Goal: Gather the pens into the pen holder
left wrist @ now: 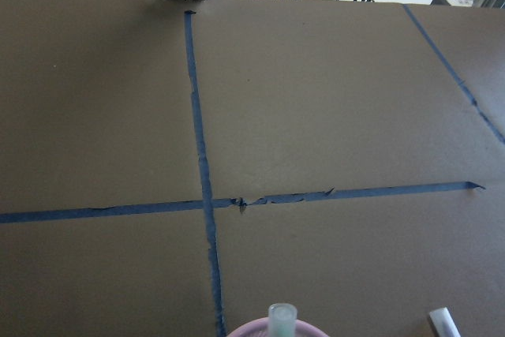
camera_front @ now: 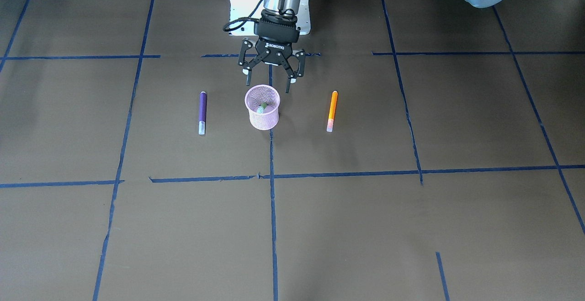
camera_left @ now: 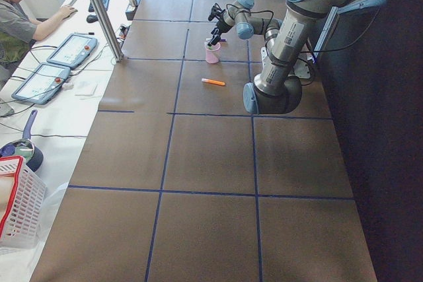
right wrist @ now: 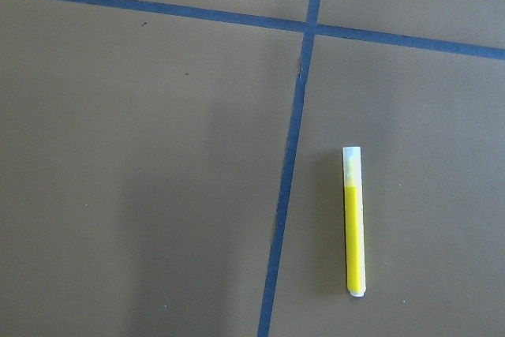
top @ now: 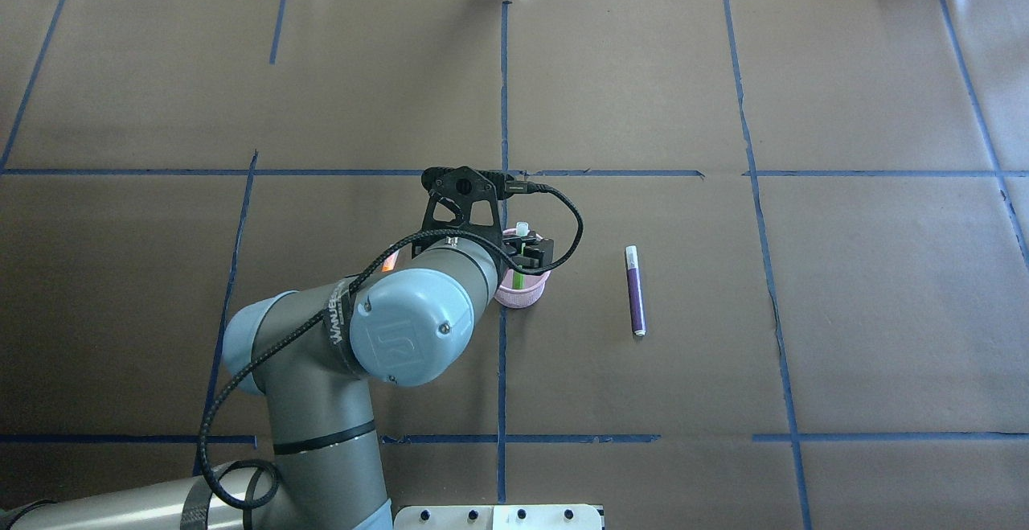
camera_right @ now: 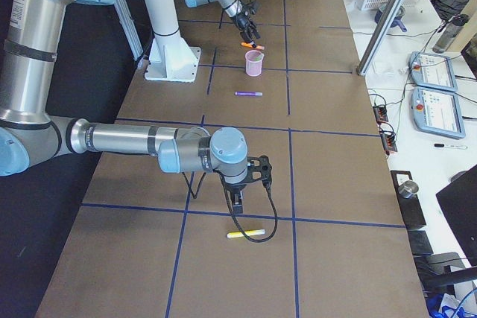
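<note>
In the front-facing view, the left gripper [camera_front: 268,85] is hanging just behind the pen holder [camera_front: 263,116] at upper centre. Its fingers are spreading wide with nothing between them. The green pen [camera_front: 261,108] is standing inside the pen holder. The purple pen [camera_front: 202,111] is lying to its left and the orange pen [camera_front: 332,110] to its right, both apart from it.

In the overhead view, the left arm [top: 402,329] is covering much of the pen holder [top: 526,295] at mid-frame, and the purple pen [top: 635,293] is lying to its right.

In the exterior left view, the orange pen [camera_left: 213,82] is lying just below the pen holder [camera_left: 212,55] in the upper centre.

In the exterior right view, the right gripper [camera_right: 237,202] is hovering at lower centre, high over a yellow pen [camera_right: 246,234]. I cannot tell whether its fingers are apart or together.

In the left wrist view, the green pen's pale cap [left wrist: 282,321] is poking up at the bottom edge.

In the right wrist view, the yellow pen [right wrist: 354,226] is lying at lower right beside a blue tape line [right wrist: 288,187].
</note>
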